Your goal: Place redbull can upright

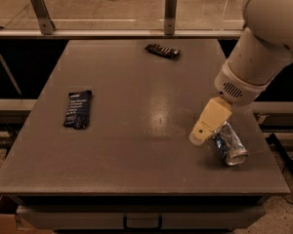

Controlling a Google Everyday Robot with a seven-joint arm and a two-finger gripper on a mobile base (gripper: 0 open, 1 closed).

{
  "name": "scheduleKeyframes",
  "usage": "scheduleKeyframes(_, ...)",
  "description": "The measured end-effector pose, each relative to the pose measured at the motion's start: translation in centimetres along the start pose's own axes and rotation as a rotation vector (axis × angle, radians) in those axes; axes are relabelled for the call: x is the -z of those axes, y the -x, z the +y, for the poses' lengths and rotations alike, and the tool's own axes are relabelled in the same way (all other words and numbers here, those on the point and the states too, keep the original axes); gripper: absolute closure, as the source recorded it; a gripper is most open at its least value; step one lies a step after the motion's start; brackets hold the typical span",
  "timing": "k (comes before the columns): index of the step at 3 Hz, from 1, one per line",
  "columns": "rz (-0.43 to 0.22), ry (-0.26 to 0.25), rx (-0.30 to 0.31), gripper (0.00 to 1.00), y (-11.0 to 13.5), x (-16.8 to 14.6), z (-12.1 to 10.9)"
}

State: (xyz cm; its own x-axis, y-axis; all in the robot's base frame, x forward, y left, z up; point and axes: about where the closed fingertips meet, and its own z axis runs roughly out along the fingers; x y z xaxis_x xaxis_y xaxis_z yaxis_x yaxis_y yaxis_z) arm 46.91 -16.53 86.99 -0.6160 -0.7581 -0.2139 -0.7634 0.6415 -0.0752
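Jaws' spread I cannot tell; my gripper (199, 136) hangs just left of the redbull can (230, 147), which lies flat, its long axis pointing near-right.

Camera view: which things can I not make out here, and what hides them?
Can: far end hidden behind the hand, low over the right side of the table.
Arm: upper part cut off by the top-right edge.
Packet: print too small to read.

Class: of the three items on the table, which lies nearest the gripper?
The redbull can, on its side beside the gripper; the dark-blue packet and wrapped bar lie far off.
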Motion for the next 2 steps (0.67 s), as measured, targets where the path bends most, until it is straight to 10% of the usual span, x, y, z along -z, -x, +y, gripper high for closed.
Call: scheduleKeyframes(2, 0.066, -0.042, -0.158, 0.17, -0.9, -3.7, 0.5)
